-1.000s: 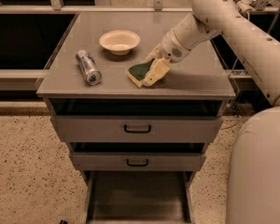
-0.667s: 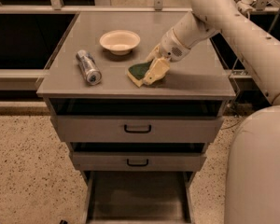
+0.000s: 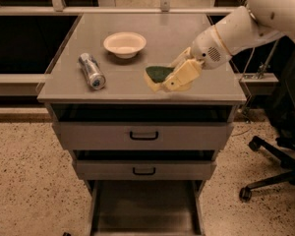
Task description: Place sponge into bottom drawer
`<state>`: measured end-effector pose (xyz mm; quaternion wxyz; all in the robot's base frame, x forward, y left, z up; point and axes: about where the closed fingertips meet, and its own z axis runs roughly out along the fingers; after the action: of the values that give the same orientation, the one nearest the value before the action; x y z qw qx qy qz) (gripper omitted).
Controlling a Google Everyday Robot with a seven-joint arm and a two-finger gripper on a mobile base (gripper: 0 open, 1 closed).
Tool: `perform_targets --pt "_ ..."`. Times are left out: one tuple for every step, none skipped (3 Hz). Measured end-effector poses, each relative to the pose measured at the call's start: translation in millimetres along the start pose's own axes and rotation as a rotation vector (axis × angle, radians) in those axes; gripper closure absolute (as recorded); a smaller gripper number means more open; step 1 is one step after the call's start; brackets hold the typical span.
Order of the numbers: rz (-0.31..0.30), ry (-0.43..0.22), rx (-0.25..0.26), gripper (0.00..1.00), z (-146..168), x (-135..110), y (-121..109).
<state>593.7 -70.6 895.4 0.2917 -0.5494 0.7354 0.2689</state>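
The sponge [image 3: 158, 74], dark green on top with a pale yellow base, is above the front middle-right of the cabinet top [image 3: 177, 33]. My gripper [image 3: 171, 82] comes in from the right and its cream fingers [image 3: 179, 77] are closed on the sponge's right side, holding it clear above the surface. The bottom drawer [image 3: 145, 208] is pulled open below, a wide shallow grey tray with a bare floor.
A cream bowl [image 3: 124, 44] sits at the back middle of the top and a silver can [image 3: 91, 71] lies on its side at the left. Two upper drawers with black handles [image 3: 144, 135] are shut. An office chair base [image 3: 268, 163] stands at the right.
My body no longer fills the lower right and a chair shows. The gripper and sponge sit slightly further right and towards the front edge.
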Motion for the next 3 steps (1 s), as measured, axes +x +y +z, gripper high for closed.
perform_targets --pt "0.109 -0.059 0.104 1.00 -37.0 9.4 43.2" --pt "0.266 0.039 0.170 1.00 -42.0 56.0 68.6" --pt "0.310 0.066 0.167 1.00 -35.6 65.8 72.4"
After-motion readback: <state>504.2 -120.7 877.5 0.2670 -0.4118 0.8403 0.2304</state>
